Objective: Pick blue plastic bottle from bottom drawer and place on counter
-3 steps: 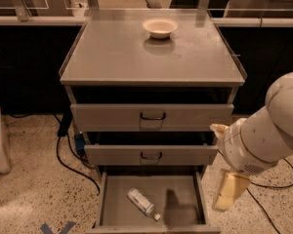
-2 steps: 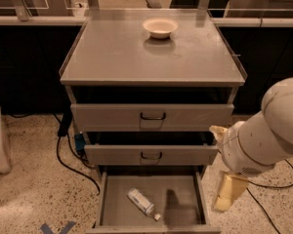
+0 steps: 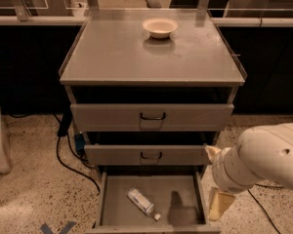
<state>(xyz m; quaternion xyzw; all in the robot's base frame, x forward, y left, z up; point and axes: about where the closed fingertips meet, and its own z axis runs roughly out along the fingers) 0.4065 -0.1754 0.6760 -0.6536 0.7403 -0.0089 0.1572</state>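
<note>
At the foot of the cabinet, camera view, we list: bottom drawer (image 3: 116, 209), standing pulled out. It holds the blue plastic bottle (image 3: 140, 202), which lies on its side on the tray floor, left of centre, white cap toward the front edge.

Off the drawer's front right corner, outside its right wall: gripper (image 3: 219, 204), hanging below the white arm (image 3: 263, 155), apart from the bottle. It is released, not clenched.

Above: two upper drawers (image 3: 112, 117) with dark handles.

On top: counter (image 3: 136, 57), bearing one cream bowl (image 3: 159, 27) near the back edge, about centre.

Status, by our reckoning: drawer open, done. Reach, grasp, lift and placing on the counter are all left to do.
</note>
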